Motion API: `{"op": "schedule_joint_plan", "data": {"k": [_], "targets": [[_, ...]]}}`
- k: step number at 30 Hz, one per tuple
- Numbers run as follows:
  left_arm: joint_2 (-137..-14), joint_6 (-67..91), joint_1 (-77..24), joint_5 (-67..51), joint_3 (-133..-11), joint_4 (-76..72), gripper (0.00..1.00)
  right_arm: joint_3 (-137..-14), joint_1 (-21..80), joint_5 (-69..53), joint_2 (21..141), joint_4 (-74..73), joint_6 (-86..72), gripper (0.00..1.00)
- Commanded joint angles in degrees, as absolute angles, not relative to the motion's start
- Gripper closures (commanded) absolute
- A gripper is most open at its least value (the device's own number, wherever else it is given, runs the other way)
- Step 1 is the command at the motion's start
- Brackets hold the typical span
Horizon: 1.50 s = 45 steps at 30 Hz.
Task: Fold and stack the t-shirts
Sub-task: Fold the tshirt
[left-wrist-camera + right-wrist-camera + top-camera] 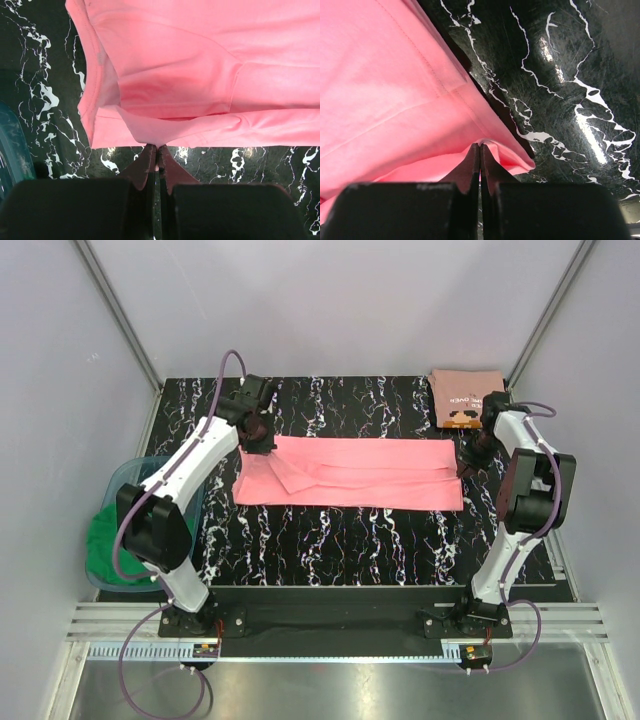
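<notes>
Your left gripper (156, 150) is pressed together on the near edge of the pink t-shirt (350, 472), pinching a fold of cloth at its left end. Your right gripper (480, 150) is likewise closed, nipping the shirt's corner at the right end. In both wrist views only a thin lip of fabric sits between the fingertips.

The pink t-shirt lies across the middle of the table (350, 540) as a long, flat band, already folded lengthwise, with a loose flap and some creases toward its left side. The salmon t-shirt (467, 398) sits folded at the far right corner, lettering and print facing up, just behind your right arm and apart from the pink one. A blue bin (125, 475) holding a green cloth (110, 540) stands off the table's left edge, beside your left arm.

The step in hand looks like a lengthwise fold. The main risk is the shallow bite: if you lift fast or pull the ends apart, a corner may slip free and the band will sag or twist. If you raise the two ends unevenly, the loose flap on the left could fall open and spoil the fold. A wide swing of your right arm could nudge the salmon t-shirt out of square.
</notes>
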State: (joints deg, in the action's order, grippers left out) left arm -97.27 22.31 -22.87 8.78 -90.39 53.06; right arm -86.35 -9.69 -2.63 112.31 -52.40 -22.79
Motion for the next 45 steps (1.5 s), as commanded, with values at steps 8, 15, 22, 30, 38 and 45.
{"op": "schedule_joint_plan", "data": {"k": [8,15,22,30,38,45], "targets": [[-100.99,21.45,-20.83,8.0,-95.1,51.59,1.0,-92.46,-8.97,-3.52,115.05,-53.0,-21.8,1.0],[-103.09,21.45,-20.3,7.82,-96.33,51.42,1.0,-94.66,-8.7,-3.78,117.77,-53.26,-21.18,1.0],[-104.15,21.62,-19.78,7.3,-97.91,51.42,1.0,-96.41,-8.7,-3.34,119.97,-53.7,-21.09,1.0],[-106.61,21.62,-19.69,6.33,-100.45,51.5,1.0,-97.56,-8.7,-2.55,121.9,-53.79,-20.74,1.0],[-108.37,21.53,-19.34,6.68,-101.95,51.68,1.0,-98.88,-8.7,-3.43,122.96,-53.61,-21.44,0.99],[-109.16,21.53,-18.9,6.33,-102.22,50.98,1.0,-99.58,-8.7,-3.6,123.75,-53.7,-21.8,0.98]]}}
